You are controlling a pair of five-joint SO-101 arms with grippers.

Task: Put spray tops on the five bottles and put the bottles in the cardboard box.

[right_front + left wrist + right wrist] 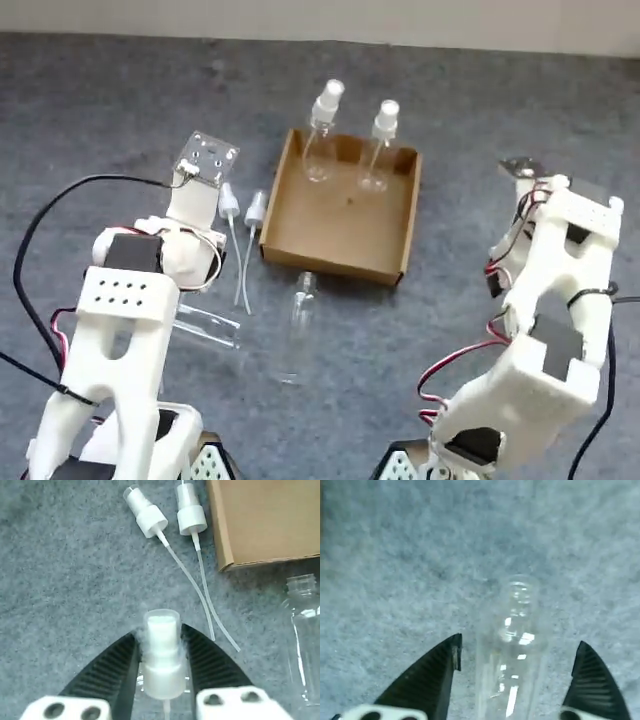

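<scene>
Grey carpet (120,90) covers the whole table, and the cardboard box (320,225) lies open on it between the two arms. Off the box's left side stands the left arm (125,300), and off its right side, well apart from it, the right arm (555,290). Inside the box, against its far wall, two bottles stand upright with spray tops already on: the left capped bottle (320,150) near the far left corner and the right capped bottle (375,165) just beside it. Just outside the box's near wall lies the capless bottle (298,320), on its side with its open neck toward the box. Another clear bottle (210,325) lies farther to the box's left, partly under the left arm. The right gripper (520,644) is spread wide with a third bare bottle (512,650) between its black fingers (435,672) — neither finger touches it. Two loose spray tops (229,200) (254,210) lie side by side just off the box's left wall, their thin dip tubes trailing toward the arms. The left gripper (160,632) is clamped on a held spray top (161,655), one finger pressing each side of it.
</scene>
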